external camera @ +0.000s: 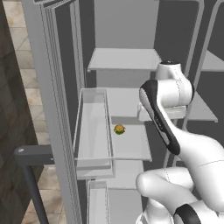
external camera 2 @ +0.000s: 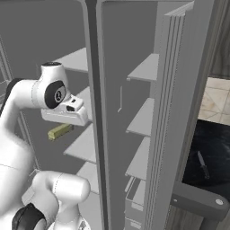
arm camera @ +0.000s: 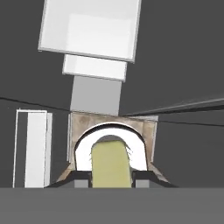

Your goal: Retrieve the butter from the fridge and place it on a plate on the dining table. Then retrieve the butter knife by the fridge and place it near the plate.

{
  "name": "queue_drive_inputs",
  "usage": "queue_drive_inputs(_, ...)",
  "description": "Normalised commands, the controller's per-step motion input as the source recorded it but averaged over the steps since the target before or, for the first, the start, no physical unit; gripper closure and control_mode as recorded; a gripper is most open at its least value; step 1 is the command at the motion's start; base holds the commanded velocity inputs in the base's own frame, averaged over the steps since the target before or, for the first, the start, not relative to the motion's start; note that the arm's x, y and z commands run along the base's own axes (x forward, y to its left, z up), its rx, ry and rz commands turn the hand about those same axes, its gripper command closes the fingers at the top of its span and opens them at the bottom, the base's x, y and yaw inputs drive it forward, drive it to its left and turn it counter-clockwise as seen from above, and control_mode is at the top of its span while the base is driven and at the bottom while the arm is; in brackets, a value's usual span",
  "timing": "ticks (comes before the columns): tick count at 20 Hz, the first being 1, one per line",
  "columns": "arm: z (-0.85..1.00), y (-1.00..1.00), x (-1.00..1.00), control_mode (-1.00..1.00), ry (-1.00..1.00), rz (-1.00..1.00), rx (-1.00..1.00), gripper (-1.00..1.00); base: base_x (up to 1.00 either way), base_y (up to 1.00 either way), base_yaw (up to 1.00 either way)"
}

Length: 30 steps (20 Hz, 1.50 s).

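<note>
My gripper (arm camera: 111, 178) is shut on the butter (arm camera: 111, 162), a yellowish-olive stick that stands up between the two dark fingertips (arm camera: 81, 177). In the right base view the butter (external camera 2: 59, 131) sticks out below the gripper (external camera 2: 64, 124), held in the air inside the open fridge (external camera 2: 175, 90) in front of its pale shelves. The butter knife (external camera 2: 203, 165), thin and dark, lies on the black counter to the right of the fridge. The plate and the dining table are out of view.
A round brown-and-green burger-like item (external camera: 119, 129) sits on a middle shelf (external camera: 131, 144). The open fridge door (external camera: 48, 96) with its bins (external camera: 92, 131) stands to the left, and a dark bar handle (external camera: 33, 155) juts out low. A centre post (external camera 2: 94, 112) divides the compartments.
</note>
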Motion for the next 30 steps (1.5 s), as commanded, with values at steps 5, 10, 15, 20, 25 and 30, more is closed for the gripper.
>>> queue_drive_inputs(5,-0.02,-0.14,-0.55,-1.00,-0.33,0.01,0.00,1.00,0.00,0.00,0.00)
queue_drive_inputs(10,0.00,-0.11,-0.09,-1.00,-0.06,0.02,0.00,1.00,0.00,0.00,0.00)
queue_drive_inputs(15,0.00,0.00,0.00,-1.00,0.00,0.00,0.00,1.00,0.00,0.00,0.00)
queue_drive_inputs(20,0.00,0.00,-0.01,-1.00,0.00,0.00,0.00,1.00,0.00,0.00,0.00)
queue_drive_inputs(25,0.00,0.00,-0.25,1.00,0.00,0.00,0.00,1.00,-0.12,0.00,0.00)
queue_drive_inputs(30,0.00,0.00,0.00,1.00,0.00,0.00,0.00,1.00,-0.85,0.00,0.00)
